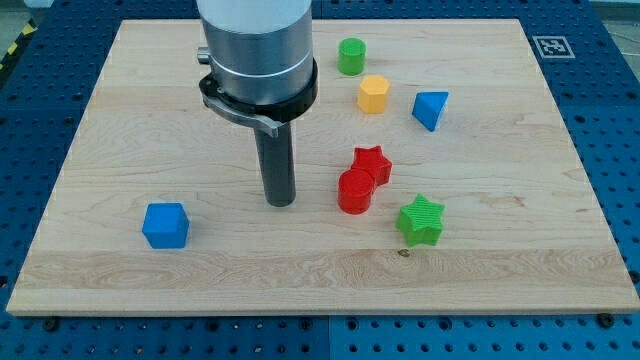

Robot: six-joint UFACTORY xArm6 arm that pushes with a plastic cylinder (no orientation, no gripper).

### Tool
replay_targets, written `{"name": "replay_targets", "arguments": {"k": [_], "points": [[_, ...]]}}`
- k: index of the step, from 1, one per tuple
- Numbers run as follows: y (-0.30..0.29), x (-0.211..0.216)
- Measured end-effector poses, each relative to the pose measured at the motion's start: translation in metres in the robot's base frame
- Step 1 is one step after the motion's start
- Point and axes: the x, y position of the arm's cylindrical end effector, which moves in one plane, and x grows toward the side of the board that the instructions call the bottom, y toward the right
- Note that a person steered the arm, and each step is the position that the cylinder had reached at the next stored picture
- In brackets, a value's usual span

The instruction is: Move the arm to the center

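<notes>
We see a pale wooden board (130,110) lying on a blue perforated table (612,130), with a small black-and-white marker (551,45) printed at the board's far right corner. Our arm (255,45) comes down from the far side as a wide grey cylinder with a black collar, and ends in a straight dark rod. My tip (281,203) rests on the board close to its middle, a little left of centre. The rod has no jaws to open or close and holds nothing; it touches no block.

Just to the right of my tip stands a red cylinder (354,191), near but apart from it. A red star (372,163) sits right behind that cylinder on its far right side, and the two appear to touch. Further right and slightly nearer to us lies a green star (421,220), close to the red cylinder but separate.

On the far side of the board, a green cylinder (351,56) stands right of the arm's body. A yellow hexagonal block (373,94) sits just nearer and to the right of it, and a blue triangular block (430,109) lies to the right of the yellow one, apart from it.

A blue cube (165,224) sits alone at the near left, well apart from my tip and from every other block.
</notes>
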Motion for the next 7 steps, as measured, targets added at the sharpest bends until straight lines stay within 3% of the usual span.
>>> {"name": "replay_targets", "arguments": {"k": [7], "points": [[0.007, -0.043]]}}
